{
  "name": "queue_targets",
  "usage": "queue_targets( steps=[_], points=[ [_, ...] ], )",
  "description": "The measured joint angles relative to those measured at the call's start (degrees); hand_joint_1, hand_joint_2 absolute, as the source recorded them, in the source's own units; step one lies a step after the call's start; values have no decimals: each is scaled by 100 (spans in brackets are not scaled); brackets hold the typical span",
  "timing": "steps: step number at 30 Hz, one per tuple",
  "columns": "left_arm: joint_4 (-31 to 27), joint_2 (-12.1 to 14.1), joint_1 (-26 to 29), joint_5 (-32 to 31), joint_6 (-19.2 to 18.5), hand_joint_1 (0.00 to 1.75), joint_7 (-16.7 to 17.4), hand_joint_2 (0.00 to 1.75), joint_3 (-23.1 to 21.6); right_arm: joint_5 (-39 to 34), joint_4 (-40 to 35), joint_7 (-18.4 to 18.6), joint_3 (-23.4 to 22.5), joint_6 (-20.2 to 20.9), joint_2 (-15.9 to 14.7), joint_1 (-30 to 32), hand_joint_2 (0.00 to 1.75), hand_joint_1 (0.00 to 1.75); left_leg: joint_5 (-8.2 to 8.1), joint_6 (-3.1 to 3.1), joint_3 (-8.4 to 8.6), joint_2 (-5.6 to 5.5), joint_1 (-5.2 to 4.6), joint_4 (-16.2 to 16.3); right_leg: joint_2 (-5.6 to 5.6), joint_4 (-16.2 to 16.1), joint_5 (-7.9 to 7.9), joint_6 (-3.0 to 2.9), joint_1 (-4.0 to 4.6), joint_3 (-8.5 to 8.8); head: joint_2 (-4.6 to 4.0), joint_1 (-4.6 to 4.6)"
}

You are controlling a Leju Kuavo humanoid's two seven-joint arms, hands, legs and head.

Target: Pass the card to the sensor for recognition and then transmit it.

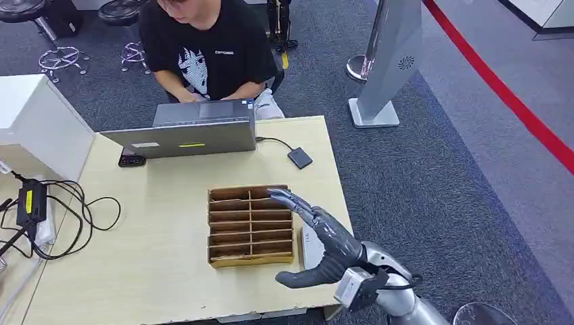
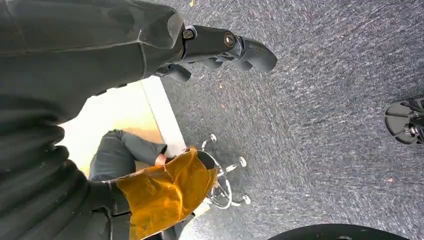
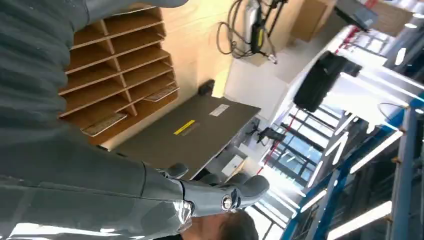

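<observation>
The right hand (image 1: 323, 238) is open, holding nothing, over the right edge of the brown divided tray (image 1: 250, 225). A white box (image 1: 311, 248) lies just right of the tray. Behind it, a laptop (image 1: 196, 128) carries a yellow label whose text is unreadable. The left hand (image 2: 210, 47) is empty and open.
</observation>
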Motion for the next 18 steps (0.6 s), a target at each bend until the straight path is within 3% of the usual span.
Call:
queue_targets(
  steps=[5, 9, 13, 18],
  points=[
    [0, -2, -5, -48, 0, 0, -2, 175, 2, 975, 52, 144, 325, -800, 4, -7, 175, 0, 0, 0, 1, -1, 0, -1, 0, 2, 0, 0, 0, 1, 0, -2],
    [0, -4, -15, -94, 0, 0, 0, 175, 2, 1948, 396, 314, 857, -2018, 105, -105, 175, 0, 0, 0, 1, 1, 2, -1, 2, 3, -1, 0, 1, 0, 0, -2],
    [0, -7, -20, -151, -4, 0, 0, 175, 2, 2479, 1010, 598, 1505, -2916, 236, -272, 175, 0, 0, 0, 1, 0, 2, -1, 1, 2, -2, 0, 1, 1, 0, 0],
    [0, -7, -26, -179, -11, 0, -2, 175, 2, 2690, 1660, 678, 1981, -3503, 382, -397, 175, 0, 0, 0, 1, -1, 2, -1, -2, 2, -2, 0, 1, 2, 0, -2]
  ],
)
